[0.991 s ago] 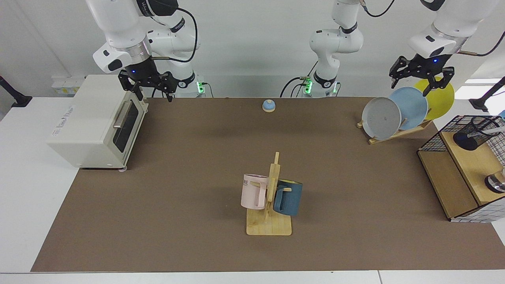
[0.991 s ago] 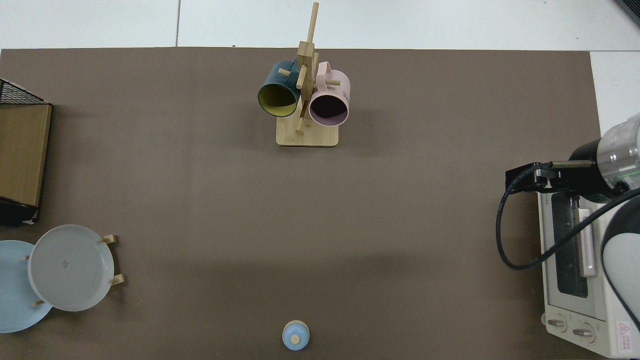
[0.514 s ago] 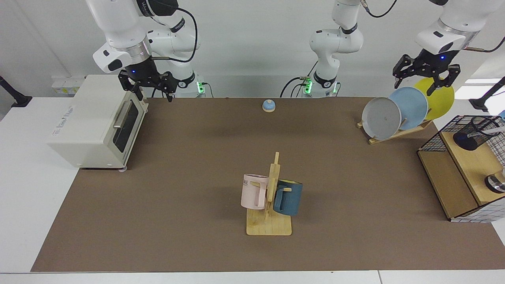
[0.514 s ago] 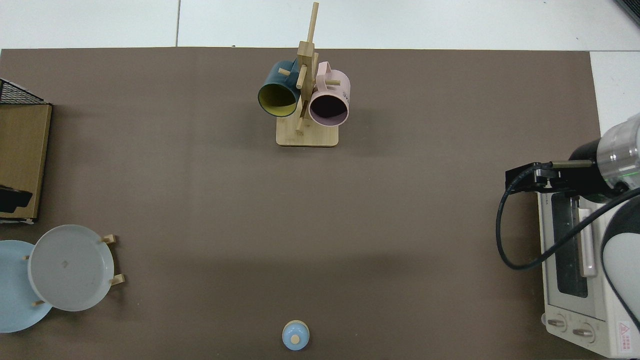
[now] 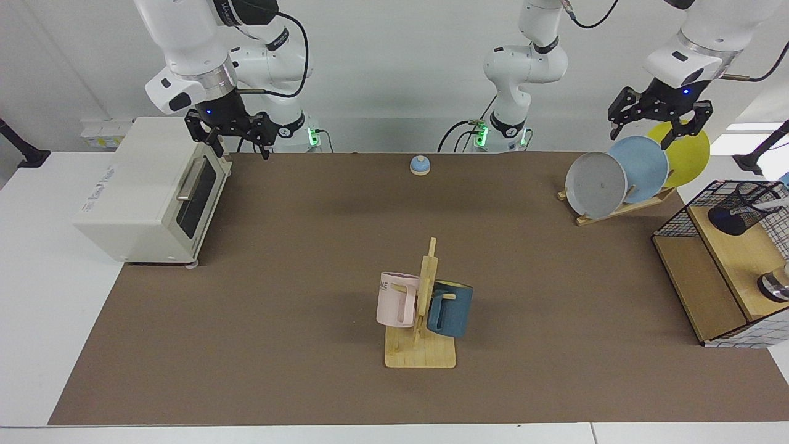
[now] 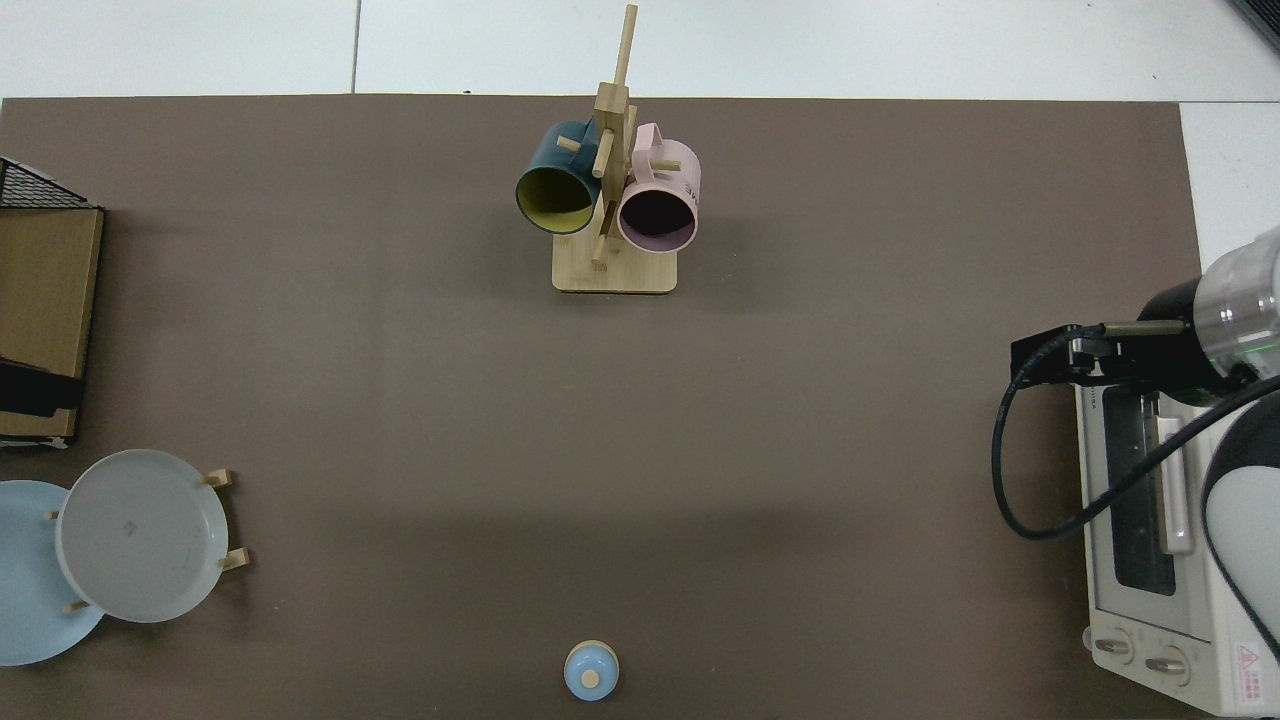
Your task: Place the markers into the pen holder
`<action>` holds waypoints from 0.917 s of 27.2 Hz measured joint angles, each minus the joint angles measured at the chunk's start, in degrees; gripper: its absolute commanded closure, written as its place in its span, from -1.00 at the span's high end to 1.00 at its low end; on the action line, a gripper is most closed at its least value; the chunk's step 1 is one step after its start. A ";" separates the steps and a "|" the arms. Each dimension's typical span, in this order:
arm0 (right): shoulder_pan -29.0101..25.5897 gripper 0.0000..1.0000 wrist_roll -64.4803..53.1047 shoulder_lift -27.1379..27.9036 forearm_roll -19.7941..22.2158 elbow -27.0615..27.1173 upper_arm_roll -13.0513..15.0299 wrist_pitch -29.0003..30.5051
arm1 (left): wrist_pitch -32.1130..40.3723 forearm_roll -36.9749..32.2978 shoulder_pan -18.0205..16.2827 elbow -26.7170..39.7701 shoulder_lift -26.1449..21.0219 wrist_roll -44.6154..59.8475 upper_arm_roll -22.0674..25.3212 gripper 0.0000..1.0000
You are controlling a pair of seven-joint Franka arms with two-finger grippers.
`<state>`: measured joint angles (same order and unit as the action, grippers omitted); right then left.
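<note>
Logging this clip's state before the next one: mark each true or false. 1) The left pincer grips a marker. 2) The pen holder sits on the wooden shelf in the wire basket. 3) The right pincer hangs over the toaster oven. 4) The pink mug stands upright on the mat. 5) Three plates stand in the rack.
1) False: the left pincer is open and empty, above the plates.
2) True: the pen holder sits on the wooden shelf, with a marker in it.
3) True: the right pincer hangs open over the toaster oven.
4) False: the pink mug hangs on the mug tree.
5) True: grey, blue, yellow.
</note>
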<state>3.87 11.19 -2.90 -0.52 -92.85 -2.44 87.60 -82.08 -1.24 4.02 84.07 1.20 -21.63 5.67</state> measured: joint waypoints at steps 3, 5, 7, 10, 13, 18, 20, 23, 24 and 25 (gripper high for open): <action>0.00 1.00 0.00 0.00 0.00 0.00 0.00 0.00 | 0.00 0.01 0.01 0.00 0.02 1.68 -0.74 1.00; 0.00 1.00 0.00 0.00 0.00 0.00 0.00 0.00 | -0.04 0.03 0.01 0.00 0.02 2.13 -1.11 1.00; 0.00 1.00 0.00 0.00 0.00 0.00 0.00 0.00 | -0.26 0.10 0.01 0.00 0.02 2.51 -1.50 1.00; 0.00 1.00 0.00 0.00 0.00 0.00 0.00 0.00 | -0.32 0.14 0.01 -0.01 0.02 2.77 -1.88 1.00; 0.00 1.00 0.00 0.00 0.00 0.00 0.00 0.00 | -0.32 0.31 0.01 -0.01 0.02 2.82 -2.04 1.00; 0.00 1.00 0.00 0.00 0.00 0.00 0.00 0.00 | -0.32 0.90 0.01 -0.01 0.01 3.23 -2.06 1.00; 0.00 1.00 0.00 0.00 0.00 0.00 0.00 0.00 | -0.32 1.02 0.01 -0.01 0.02 4.31 -2.09 1.00; 0.00 1.00 0.00 0.00 0.00 0.00 0.00 0.00 | -0.32 1.18 0.01 -0.01 0.02 6.25 -2.43 1.00; 0.00 1.00 0.00 0.00 0.00 0.00 0.00 0.00 | -0.32 1.19 0.01 -0.01 0.02 6.85 -2.65 1.00; 0.00 1.00 0.00 0.00 0.00 0.00 0.00 0.00 | -0.32 1.19 0.01 0.00 0.02 7.35 -2.84 1.00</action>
<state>3.87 11.19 -2.90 -0.53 -92.85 -2.44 87.60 -82.40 -0.05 4.03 84.06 1.21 -14.28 2.82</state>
